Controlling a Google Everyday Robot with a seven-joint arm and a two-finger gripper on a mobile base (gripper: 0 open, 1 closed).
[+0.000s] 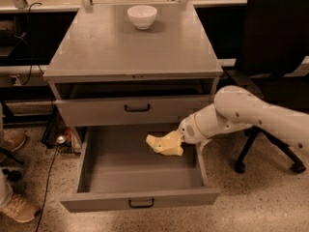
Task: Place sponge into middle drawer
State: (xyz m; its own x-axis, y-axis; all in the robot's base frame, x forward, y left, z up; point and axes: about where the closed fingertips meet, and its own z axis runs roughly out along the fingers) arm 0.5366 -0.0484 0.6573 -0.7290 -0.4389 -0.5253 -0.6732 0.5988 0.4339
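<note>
Grey metal cabinet (53,76) centre frame; middle drawer (137,175) pulled fully out twd camera, black bar handle (141,204) on its flat front; grey drawer above (96,114) is closed. White robot arm (241,115) reaches in from the right, low, across the drawer's right wall. Gripper (179,138) sits at the arm's tip, over the rear-right part of the open drawer, just below the upper drawer's front. Gripper is closed on the sponge (165,144); pale yellow foam, crumpled, sticks out to the left of the tip and covers most of it. Sponge is inside the drawer's outline, nr the back right corner; can't tell whether it touches the drawer floor or hangs just above it. White bowl (142,16) upright at the back of the cabinet's top surface (130,50), well apart from the gripper. Black office chair (275,37) behind the arm at right; a tan shoe (17,209) at bottom left on the speckled floor (251,202).
</note>
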